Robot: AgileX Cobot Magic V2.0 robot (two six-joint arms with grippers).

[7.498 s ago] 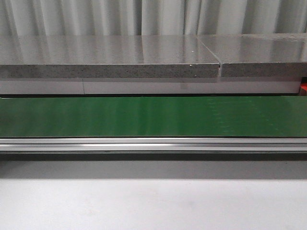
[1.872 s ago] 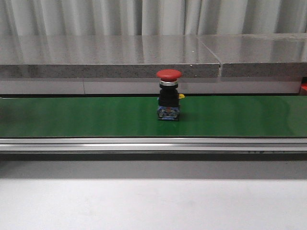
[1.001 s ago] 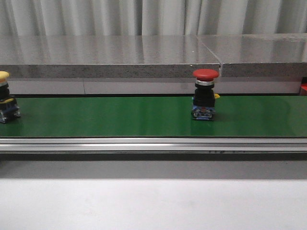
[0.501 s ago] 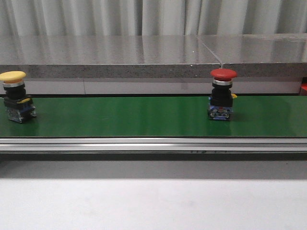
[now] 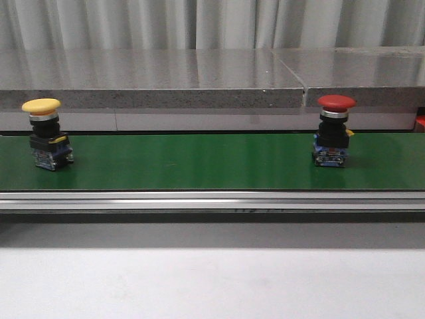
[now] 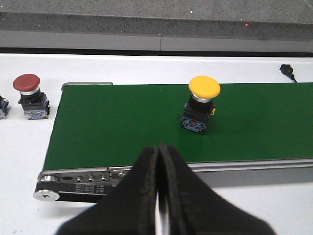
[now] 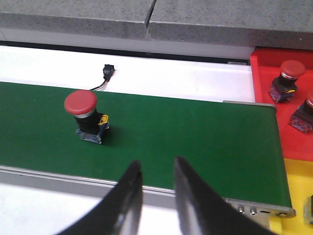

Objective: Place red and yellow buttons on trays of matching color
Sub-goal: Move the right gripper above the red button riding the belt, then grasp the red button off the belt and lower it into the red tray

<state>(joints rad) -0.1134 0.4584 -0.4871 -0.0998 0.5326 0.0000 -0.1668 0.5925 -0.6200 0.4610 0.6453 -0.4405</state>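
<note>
Red button (image 7: 87,116): upright on the green belt (image 7: 195,142), beyond the right gripper (image 7: 157,191) and off to the side of its fingers away from the trays; cap up, long axis vertical.
Right fingers (image 7: 129,196): parted by a narrow gap, holding nothing, hanging over the near rail of the belt.
Red tray (image 7: 274,98): past the belt's end on the far side of the right fingers from the button; two red buttons already sit in it, one at (image 7: 286,78).
Yellow tray (image 7: 298,196): next to the red tray and nearer the right fingers, only partly in view.
Yellow button (image 6: 199,105): upright on the belt, beyond the left gripper (image 6: 157,196) and a little to one side of it; axis vertical.
Left fingers (image 6: 146,191): pressed together, nothing between them, near the belt's roller end.
Spare red button (image 6: 30,93): off the belt on the white desk (image 6: 146,68), beside the roller end, in the left wrist view.
Nearer arm, judged: right for the red button, left for the yellow.
Next move, judged: right fingers need to widen and straddle the black body under the cap.
</note>
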